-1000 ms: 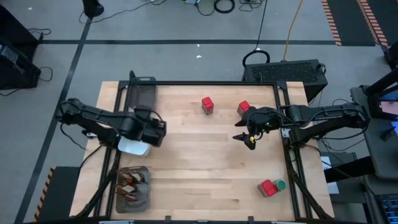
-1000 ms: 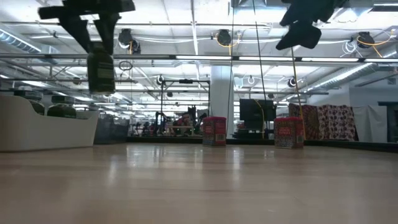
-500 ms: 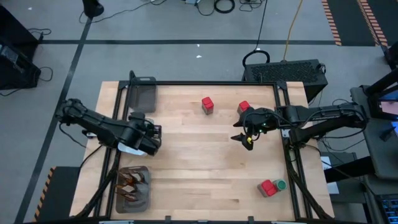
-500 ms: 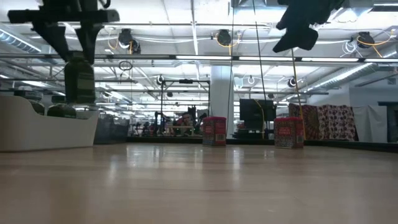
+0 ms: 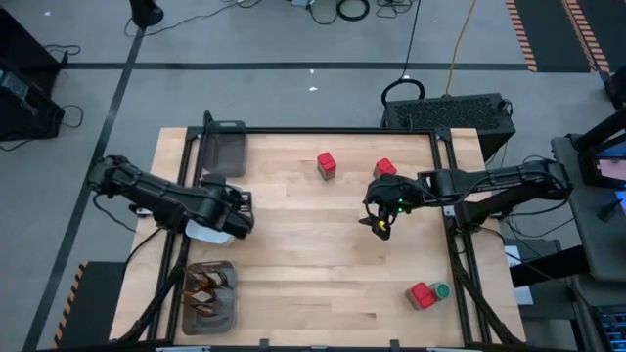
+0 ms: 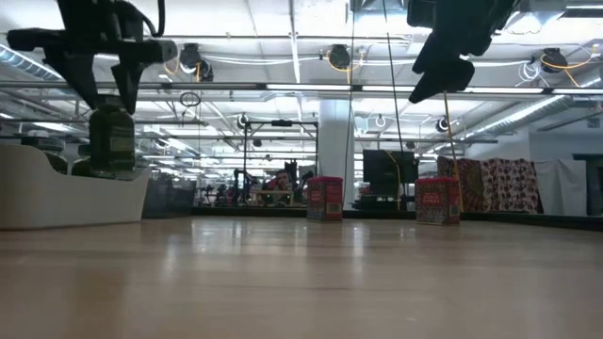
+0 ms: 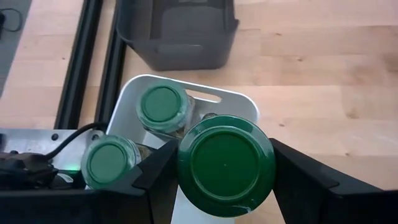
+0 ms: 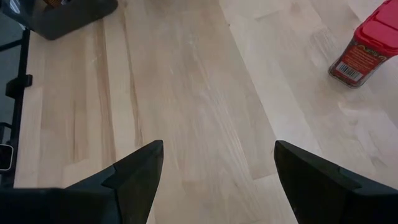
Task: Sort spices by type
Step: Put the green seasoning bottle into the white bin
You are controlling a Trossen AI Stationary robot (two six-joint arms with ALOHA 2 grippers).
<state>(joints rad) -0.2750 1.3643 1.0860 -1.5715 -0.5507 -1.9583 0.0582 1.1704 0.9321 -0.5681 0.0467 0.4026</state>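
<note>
My left gripper (image 7: pixel 227 186) is shut on a round jar with a green lid (image 7: pixel 227 165) and hangs over the white dish (image 7: pixel 239 101) at the table's left edge. Two more green-lidded jars (image 7: pixel 163 107) (image 7: pixel 111 163) stand in the dish. My right gripper (image 5: pixel 380 223) is open above bare wood, right of the middle. Two red boxes (image 5: pixel 326 164) (image 5: pixel 384 169) stand toward the far edge. A third red box (image 5: pixel 421 295) stands at the near right, with a green-lidded jar (image 5: pixel 441 290) beside it. My left gripper pinches the jar's sides just under the lid (image 7: pixel 181 163) between its two fingers. The fingers (image 7: pixel 163 177) come from above, slanting down. The jar (image 6: pixel 113 141) hangs upright below the gripper, its lower end about level with the dish's rim (image 6: pixel 66 179).
A dark grey tray (image 5: pixel 223 147) stands at the far left. Another tray (image 5: pixel 208 296) at the near left holds brown sachets. Black frame rails (image 5: pixel 450 244) run along the table's sides. Bare wood lies across the middle.
My left gripper has gone down and toward the table's left edge with the jar, rolling its wrist, and now hangs over the white dish. My right gripper has sunk a little and drifted toward the table's middle, still open.
</note>
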